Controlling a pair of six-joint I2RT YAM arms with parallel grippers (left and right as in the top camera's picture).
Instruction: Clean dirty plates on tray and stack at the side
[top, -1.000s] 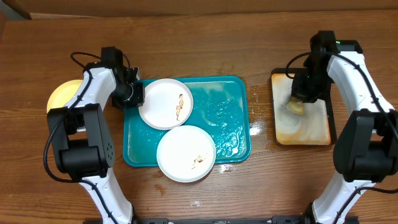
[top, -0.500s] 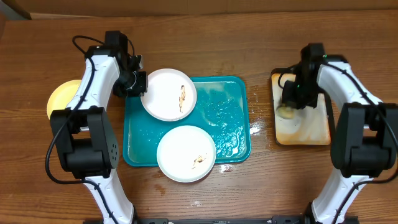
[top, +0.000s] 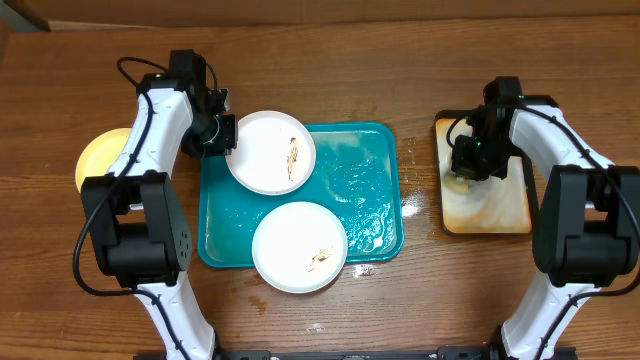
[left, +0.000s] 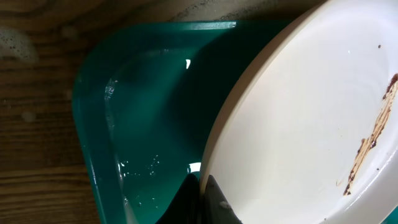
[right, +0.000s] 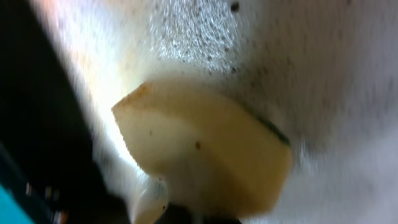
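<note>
**Plate cleaning is barely under way: two smeared plates on the tray**

Nearest, a round white plate (top: 298, 247) is lying flat in the glossy, wet teal tray (top: 365, 180), showing a brown smear. Beyond it, the left fingers (left: 202, 208) are pinching the rim of a second smeared white plate (top: 270, 152). A pale yellow plate (top: 98, 155) is sitting alone on the wooden tabletop (top: 400, 60) beside the tray. The right fingers (top: 468, 162) are apparently clamping a foamy sponge (right: 199, 155) over a stained small tray (top: 500, 215).

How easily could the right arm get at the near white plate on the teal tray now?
Probably yes: the near white plate lies uncovered, with only wet teal tray and a strip of wooden tabletop between it and the right gripper. That gripper, though, seems to hold a sponge.
</note>
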